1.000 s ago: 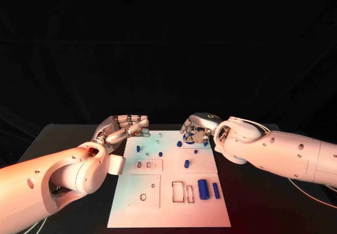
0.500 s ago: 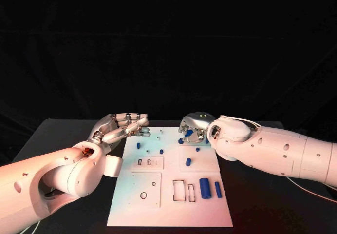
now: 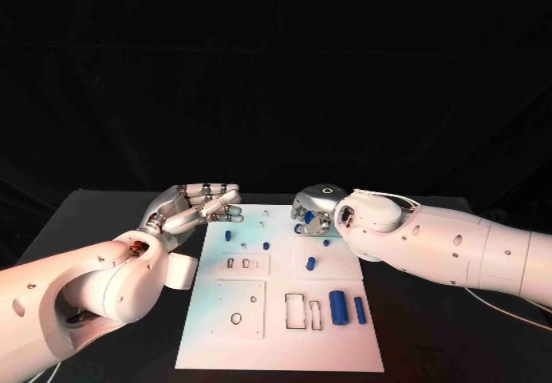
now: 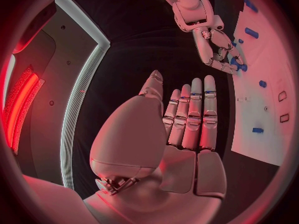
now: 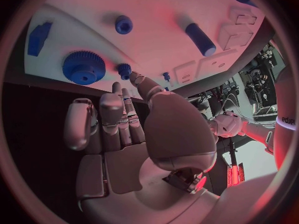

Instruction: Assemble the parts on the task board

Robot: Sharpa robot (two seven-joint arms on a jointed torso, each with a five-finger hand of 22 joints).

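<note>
I cannot make out what sits under my right silver hand (image 3: 313, 214): from the head camera it covers the far right corner of the white rectangular task board (image 3: 280, 351), and I cannot tell whether its curled fingers grip anything, though in its wrist view the fingers (image 5: 118, 115) look part open, the thumb tip at a blue toothed gear (image 5: 83, 67). My left silver hand (image 3: 193, 206) hangs at the board's ten o'clock corner, fingers (image 4: 194, 115) straight and together, empty. Compared with a second ago, the right hand has dropped toward the board; the left has barely shifted. On the board I count six small blue parts uncovered: two cylinders at about four o'clock, the larger (image 3: 338, 307) beside the thinner (image 3: 359, 309), and four small pieces nearer the far end.
</note>
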